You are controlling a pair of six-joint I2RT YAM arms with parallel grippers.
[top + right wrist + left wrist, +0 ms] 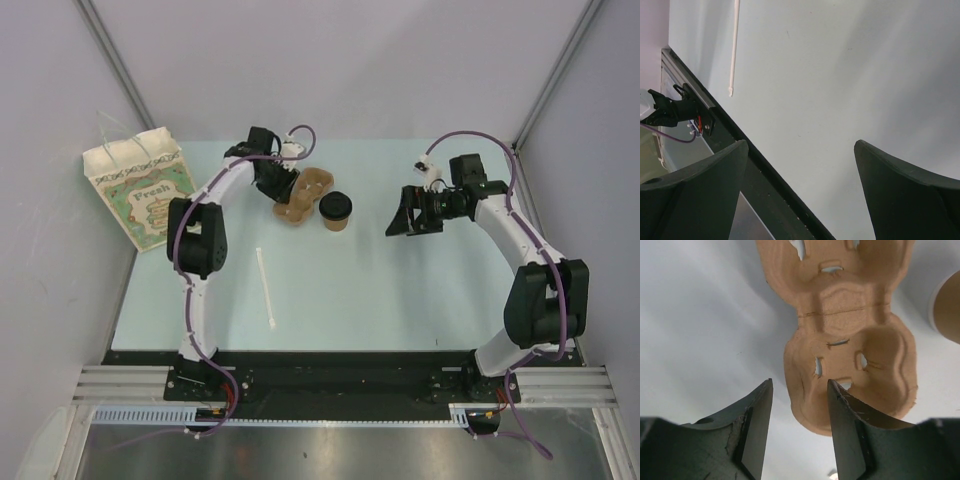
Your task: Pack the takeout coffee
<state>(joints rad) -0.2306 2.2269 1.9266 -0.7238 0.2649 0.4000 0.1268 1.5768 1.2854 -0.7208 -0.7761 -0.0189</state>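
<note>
Kraft paper cup (336,222), round black lid (335,204), upright on counter (340,290) just beside moulded pulp carrier (300,197). My left fingers (756,425) half-open astride carrier's rough rim, not clamped. Right fingers (900,185) spread wide, empty.

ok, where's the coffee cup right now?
Top view: the coffee cup stands lidded in the far middle of the table, just right of the pulp carrier.

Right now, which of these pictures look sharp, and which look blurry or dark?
Top view: evenly lit, sharp, faint shadows. Left wrist view: pulp carrier crisp; paper cup edge soft. Right wrist view: near fingers almost black; stir stick clear.
</note>
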